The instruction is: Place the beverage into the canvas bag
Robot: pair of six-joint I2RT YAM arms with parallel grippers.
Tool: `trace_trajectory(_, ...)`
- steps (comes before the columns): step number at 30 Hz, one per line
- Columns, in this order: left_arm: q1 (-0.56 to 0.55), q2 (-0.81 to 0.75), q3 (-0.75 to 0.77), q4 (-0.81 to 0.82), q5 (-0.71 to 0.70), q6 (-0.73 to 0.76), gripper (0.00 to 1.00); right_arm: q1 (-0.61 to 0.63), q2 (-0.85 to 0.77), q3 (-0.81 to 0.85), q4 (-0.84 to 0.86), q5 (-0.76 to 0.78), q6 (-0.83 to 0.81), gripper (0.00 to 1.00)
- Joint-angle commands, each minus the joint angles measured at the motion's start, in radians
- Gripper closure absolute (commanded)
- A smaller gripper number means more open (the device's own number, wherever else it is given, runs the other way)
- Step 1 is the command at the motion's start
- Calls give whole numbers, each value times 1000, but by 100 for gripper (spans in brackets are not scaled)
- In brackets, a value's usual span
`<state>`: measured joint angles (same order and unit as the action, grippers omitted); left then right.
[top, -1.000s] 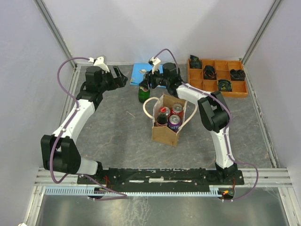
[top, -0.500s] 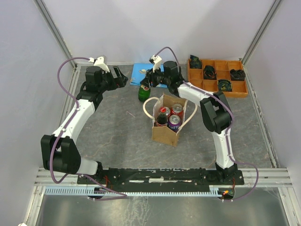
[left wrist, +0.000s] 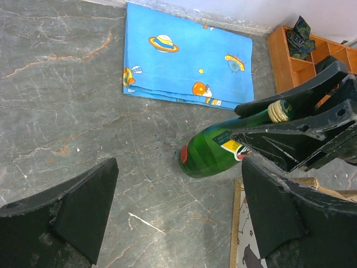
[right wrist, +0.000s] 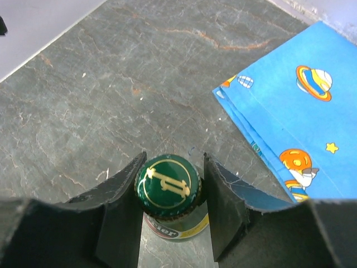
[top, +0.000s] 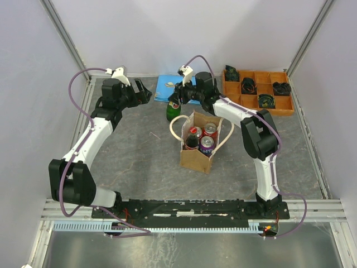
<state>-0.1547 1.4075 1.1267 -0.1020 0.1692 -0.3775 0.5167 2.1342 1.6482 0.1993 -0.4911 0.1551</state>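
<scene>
A green glass bottle (top: 172, 110) with a green-and-gold cap (right wrist: 167, 183) stands tilted on the table, just left of and behind the canvas bag (top: 196, 157). The bag is upright, tan with cream loop handles, and holds several cans (top: 203, 137). My right gripper (top: 178, 101) is shut on the bottle's neck at the cap, with its fingers (right wrist: 120, 204) on either side. In the left wrist view the bottle (left wrist: 212, 149) leans in the right gripper (left wrist: 290, 131), and the bag's edge (left wrist: 238, 223) shows at lower right. My left gripper (top: 143, 89) is open and empty, to the bottle's left.
A blue printed cloth (top: 166, 88) lies flat behind the bottle, close to the back wall. An orange compartment tray (top: 266, 75) with dark items sits at the back right. The enclosure walls close in the table on three sides.
My right gripper has shifted a little right and back with the bottle's neck in it, and the bottle has tipped and moved with it. The left arm has not moved.
</scene>
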Motion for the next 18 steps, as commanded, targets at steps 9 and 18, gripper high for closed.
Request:
trace_trajectory(9,-5,-7,15,49,35,-61,3,-4,-179,-73,111,3,-14,100)
trace_trajectory(18,-8,-12,7,51,39,-65,3,-3,-226,-72,-2,33,-108,100)
